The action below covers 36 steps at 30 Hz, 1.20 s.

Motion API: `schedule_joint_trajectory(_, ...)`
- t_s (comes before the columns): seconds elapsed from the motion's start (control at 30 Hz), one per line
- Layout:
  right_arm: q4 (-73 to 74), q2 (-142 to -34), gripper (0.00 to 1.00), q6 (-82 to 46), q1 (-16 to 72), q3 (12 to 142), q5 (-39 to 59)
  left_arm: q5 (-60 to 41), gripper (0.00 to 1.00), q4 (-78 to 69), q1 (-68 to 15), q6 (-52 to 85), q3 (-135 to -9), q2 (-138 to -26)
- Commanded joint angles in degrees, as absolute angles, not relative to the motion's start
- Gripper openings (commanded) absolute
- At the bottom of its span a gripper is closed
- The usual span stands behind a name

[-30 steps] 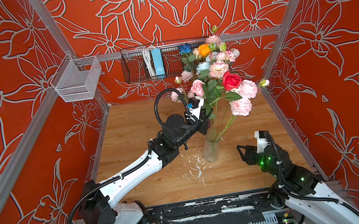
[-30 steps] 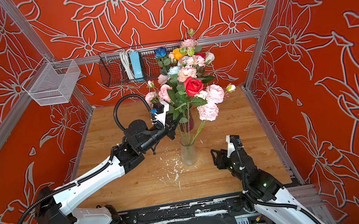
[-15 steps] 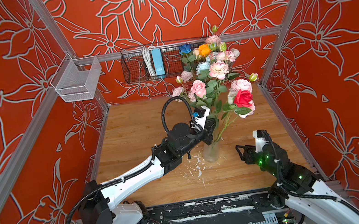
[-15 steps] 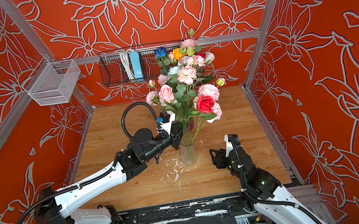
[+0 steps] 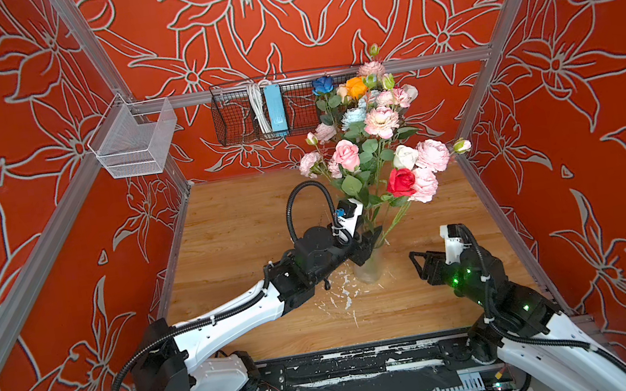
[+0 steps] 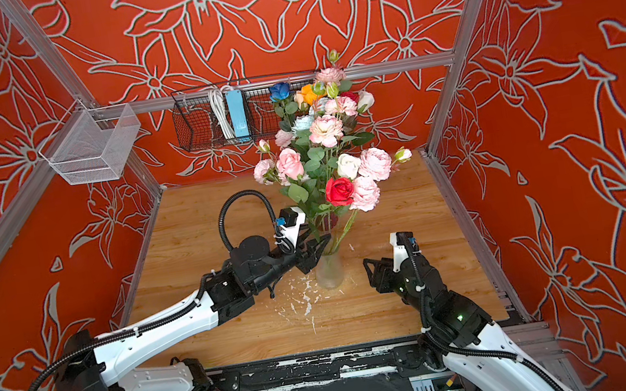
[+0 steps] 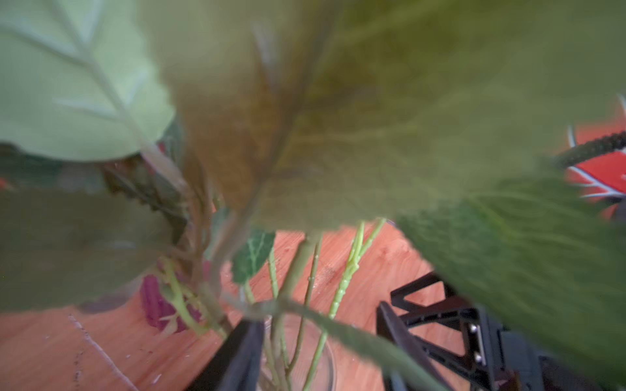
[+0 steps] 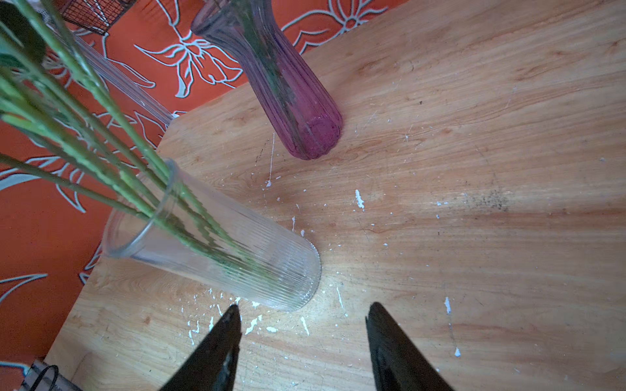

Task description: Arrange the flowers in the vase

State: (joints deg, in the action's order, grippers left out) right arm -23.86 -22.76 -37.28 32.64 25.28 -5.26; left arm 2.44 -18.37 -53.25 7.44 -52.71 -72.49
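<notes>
A clear ribbed vase (image 5: 368,269) (image 6: 329,273) (image 8: 237,250) stands mid-table and holds several green-stemmed flowers (image 5: 417,172): a red rose (image 5: 401,181) (image 6: 339,191), a white one and pale pink ones. My left gripper (image 5: 370,240) (image 6: 317,248) (image 7: 318,338) sits at the vase mouth, open, with the stems (image 7: 342,287) standing between its spread jaws. Leaves block most of the left wrist view. My right gripper (image 5: 418,267) (image 6: 371,272) (image 8: 303,311) hovers low just right of the vase's base, open and empty.
A purple vase (image 8: 294,94) (image 7: 157,306) stands behind the clear one. The purple vase holds more blooms, blue and orange among them (image 5: 354,89). A black wire basket (image 5: 243,131) and a white mesh basket (image 5: 135,145) hang on the walls.
My left gripper came down to the vase mouth carrying the red rose's stem, then opened and let it go. The red rose sank lower. The right gripper barely moved.
</notes>
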Motion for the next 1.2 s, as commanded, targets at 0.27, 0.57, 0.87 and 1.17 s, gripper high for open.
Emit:
schedule_joint_trajectory(0.27,-24.7,-24.8,0.62,-35.4,32.4,28.1,-3.7,0.4,0.67,0.6,-53.5,8.7,-55.1,-58.5)
schedule_joint_trajectory(0.57,-17.7,-33.6,0.62,-38.9,32.4,21.7,9.0,18.4,0.65,5.1,-53.5,28.6,-32.6,-38.2)
schedule_joint_trajectory(0.87,-10.0,-48.2,0.60,-36.7,32.3,19.3,10.1,26.3,0.67,7.9,-52.9,45.7,-20.7,-40.0)
schedule_joint_trajectory(1.17,1.9,-59.7,0.61,-37.8,32.3,19.9,7.1,22.5,0.72,6.4,-50.4,44.8,-18.9,-38.8)
